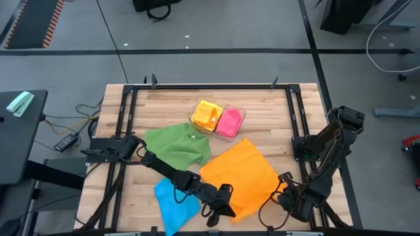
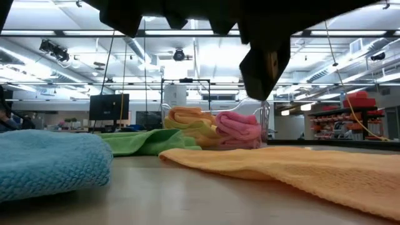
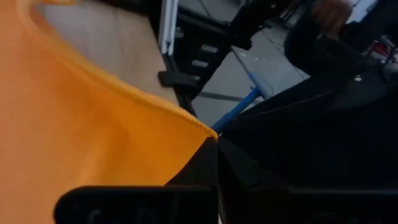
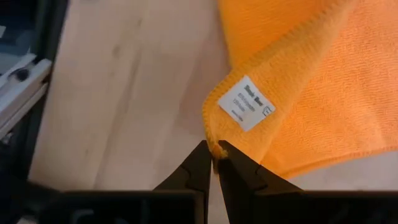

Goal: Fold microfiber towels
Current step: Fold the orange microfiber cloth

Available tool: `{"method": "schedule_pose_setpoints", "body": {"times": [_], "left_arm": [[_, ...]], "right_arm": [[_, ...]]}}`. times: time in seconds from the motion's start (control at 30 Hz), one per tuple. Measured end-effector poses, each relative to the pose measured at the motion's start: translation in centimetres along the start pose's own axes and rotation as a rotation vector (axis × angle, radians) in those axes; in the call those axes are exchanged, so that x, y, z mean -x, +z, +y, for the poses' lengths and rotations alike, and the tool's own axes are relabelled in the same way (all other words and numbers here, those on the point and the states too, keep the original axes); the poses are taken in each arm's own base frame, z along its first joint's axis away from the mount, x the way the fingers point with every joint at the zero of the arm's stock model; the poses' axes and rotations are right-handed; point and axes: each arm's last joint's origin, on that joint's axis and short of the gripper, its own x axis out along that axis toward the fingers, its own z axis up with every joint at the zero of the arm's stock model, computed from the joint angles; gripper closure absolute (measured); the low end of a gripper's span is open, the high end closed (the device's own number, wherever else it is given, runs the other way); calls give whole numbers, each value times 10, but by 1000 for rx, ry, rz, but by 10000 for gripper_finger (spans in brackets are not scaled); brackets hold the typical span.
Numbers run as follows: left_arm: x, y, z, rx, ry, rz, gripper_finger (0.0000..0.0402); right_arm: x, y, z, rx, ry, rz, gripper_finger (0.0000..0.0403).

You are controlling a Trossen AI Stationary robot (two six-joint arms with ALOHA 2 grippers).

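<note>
1. The orange towel [image 1: 239, 177] lies spread flat as a tilted square on the near-right part of the wooden counter [image 1: 164, 105], still a single layer, so its first fold has not been made yet.
2. The left claw [image 1: 223, 211] is down at the towel's near corner, and the left wrist view shows its fingers pressed together right at the stitched corner tip, pinching the orange towel.
3. The right claw [image 4: 212, 154] sits at the towel's right corner; the right wrist view shows its fingers nearly closed on the hem, just beside the white label [image 4: 246, 103], so it too pinches the orange towel.
4. With two neighbouring corners gripped, I judge the step in hand to be lifting this edge and carrying it over to the far-left side to make the first fold.
5. Done so far, by the look of it: a yellow towel [image 1: 207, 115] and a pink towel [image 1: 228, 122] sit bundled side by side in the clear tray [image 1: 241, 113] at the far middle of the counter.
6. Left to do: the green towel [image 1: 177, 144] lies rumpled just left of the orange one, near the tray, and the blue towel [image 1: 176, 202] lies loosely doubled at the near edge, partly under the left arm. Neither looks neatly folded.
7. So about two of five towels seem finished, one is being worked, and two wait.
</note>
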Motion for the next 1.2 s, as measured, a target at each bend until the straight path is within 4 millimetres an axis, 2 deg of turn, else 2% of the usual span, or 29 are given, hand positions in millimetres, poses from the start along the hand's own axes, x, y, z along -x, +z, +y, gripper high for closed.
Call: {"method": "schedule_pose_setpoints", "body": {"times": [0.23, 0.4, 0.57, 0.7, 0.97, 1.2], "left_arm": [[-1, 5, -1, -41, -33, -72, 391], [-14, 8, -6, -67, -53, -94, 396], [-26, 10, -15, -74, -53, -40, 383], [-29, 16, -26, -148, -47, 2, 385], [-21, 24, -37, -171, 55, 252, 392], [-10, 19, -30, -143, 296, 444, 393]], "right_arm": [[7, -6, 13, 22, 27, 0, 366], [8, -12, 20, 32, 61, 29, 366], [8, -12, 20, 10, 60, 29, 366], [8, -11, 18, 45, 52, 22, 366], [6, 1, -12, 37, -118, 39, 366], [6, 16, -45, 35, -288, 28, 366]]}}
